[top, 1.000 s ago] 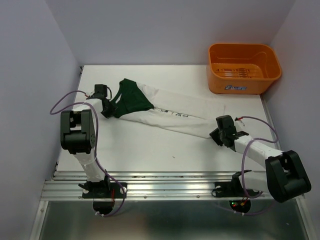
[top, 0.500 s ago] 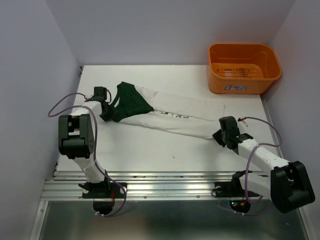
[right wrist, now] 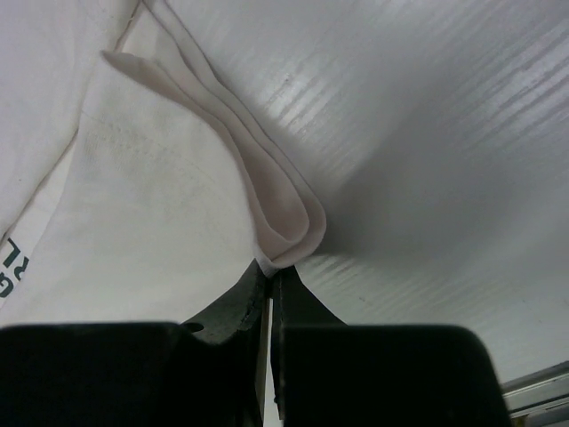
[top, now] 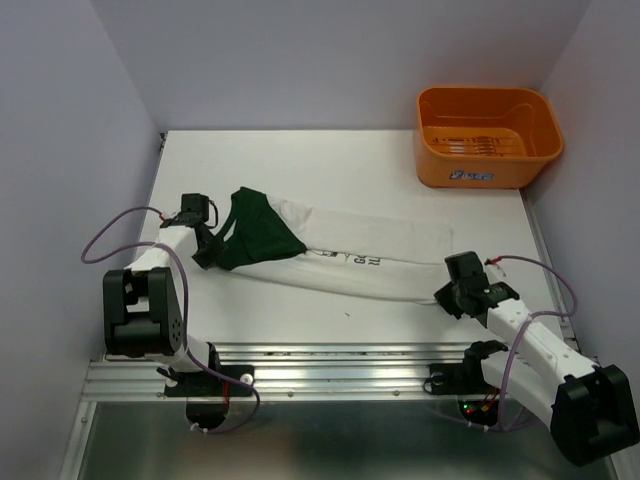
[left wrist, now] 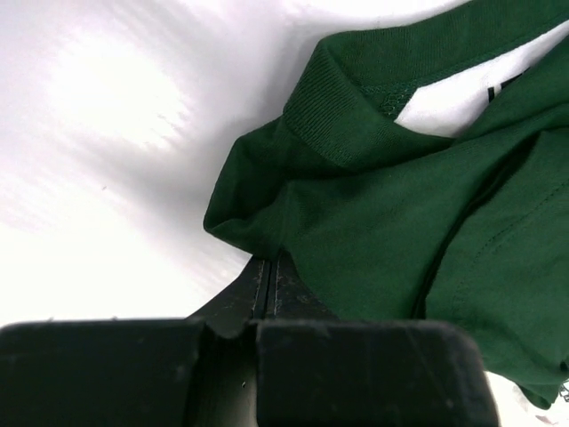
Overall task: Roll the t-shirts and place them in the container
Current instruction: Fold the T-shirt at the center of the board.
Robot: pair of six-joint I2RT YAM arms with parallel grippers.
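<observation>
The left fingers (top: 208,250) are pressed together on the dark green end (top: 255,232) of a t-shirt (top: 400,265). In the wrist view they pinch a corner of green cloth just below the ribbed collar (left wrist: 342,124). The garment lies folded into a long band across the white desk (top: 300,160), slanting from far left to near right, with small dark lettering (top: 355,258) on its white middle. At its right end the right fingers (top: 450,297) are clamped on the folded white hem (right wrist: 284,213). An orange basket (top: 440,165) stands at the far right corner, well apart.
</observation>
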